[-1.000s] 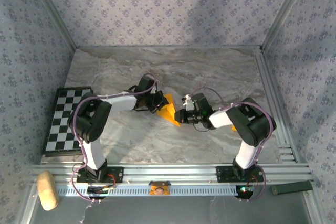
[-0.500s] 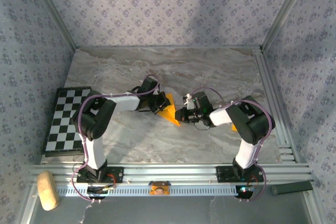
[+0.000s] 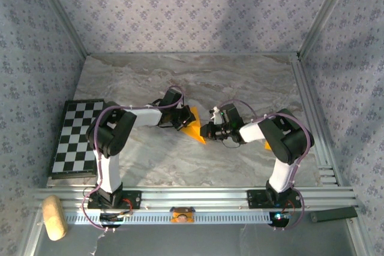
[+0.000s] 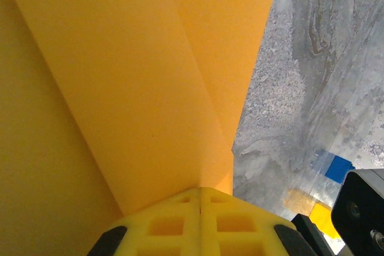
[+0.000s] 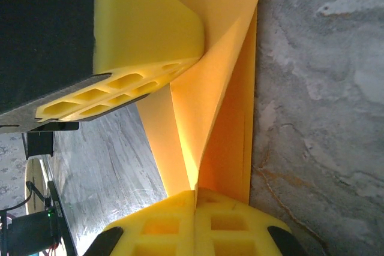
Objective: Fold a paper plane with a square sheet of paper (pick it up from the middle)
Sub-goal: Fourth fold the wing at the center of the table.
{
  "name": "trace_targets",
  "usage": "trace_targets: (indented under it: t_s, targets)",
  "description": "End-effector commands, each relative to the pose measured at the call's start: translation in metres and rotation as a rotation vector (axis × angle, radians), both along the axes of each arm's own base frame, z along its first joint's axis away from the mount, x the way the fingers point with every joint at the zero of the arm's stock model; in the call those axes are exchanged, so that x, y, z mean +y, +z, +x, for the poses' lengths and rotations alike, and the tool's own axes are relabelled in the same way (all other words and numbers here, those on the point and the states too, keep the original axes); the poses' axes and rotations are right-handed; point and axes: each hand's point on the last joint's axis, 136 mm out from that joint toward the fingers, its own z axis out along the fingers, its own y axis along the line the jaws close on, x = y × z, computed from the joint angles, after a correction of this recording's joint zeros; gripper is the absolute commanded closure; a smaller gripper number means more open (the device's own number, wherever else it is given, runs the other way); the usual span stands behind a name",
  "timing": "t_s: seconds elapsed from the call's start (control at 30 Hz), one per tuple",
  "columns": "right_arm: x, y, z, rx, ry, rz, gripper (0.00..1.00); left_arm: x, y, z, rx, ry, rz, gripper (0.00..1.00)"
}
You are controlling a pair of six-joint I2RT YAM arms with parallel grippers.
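Observation:
The paper plane (image 3: 192, 126) is a narrow orange-yellow folded shape with a sharp point toward the near side, held just above the marble table (image 3: 240, 82) at its middle. My left gripper (image 3: 182, 120) is shut on its left side; in the left wrist view the yellow fingertips (image 4: 200, 195) meet on a fold and the paper plane (image 4: 120, 88) spreads away from them. My right gripper (image 3: 207, 131) is shut on the right side. The right wrist view shows my right gripper (image 5: 195, 199) pinching a raised layer of the paper plane (image 5: 225, 88), with the left gripper's finger (image 5: 144, 34) pressed on it opposite.
The black-and-white chequered board (image 3: 75, 136) lies at the table's left edge. A tan block (image 3: 54, 217) rests off the table at the near left. Metal rails (image 3: 312, 118) run along the right and near edges. Blue and yellow tape marks (image 4: 339, 169) sit on the table.
The left arm's elbow has swung a little to the right and its wrist has settled closer to the paper. The right gripper and the paper have hardly moved.

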Motion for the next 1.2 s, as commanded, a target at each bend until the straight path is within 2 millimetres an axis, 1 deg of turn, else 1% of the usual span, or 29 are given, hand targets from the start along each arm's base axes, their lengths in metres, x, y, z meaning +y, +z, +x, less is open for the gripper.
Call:
trace_targets:
  t_s: [0.0, 0.23, 0.8, 1.0, 1.17]
  targets:
    - [-0.023, -0.048, -0.018, 0.149, -0.047, -0.142, 0.96, -0.003, 0.0, 0.006, -0.018, 0.005, 0.012, 0.96]
    - [-0.023, -0.049, -0.018, 0.163, -0.047, -0.149, 0.97, -0.003, -0.003, 0.007, -0.017, 0.005, 0.022, 0.96]
    - [-0.024, -0.052, -0.019, 0.186, -0.046, -0.156, 0.96, 0.006, -0.017, 0.005, 0.007, 0.022, 0.078, 0.97]
    - [-0.019, -0.042, -0.019, 0.186, -0.029, -0.128, 0.92, 0.007, -0.025, 0.003, 0.026, 0.022, 0.092, 0.97]
    - [-0.019, -0.032, -0.021, 0.174, -0.019, -0.126, 0.88, 0.011, -0.029, 0.0, 0.033, 0.023, 0.106, 0.98]
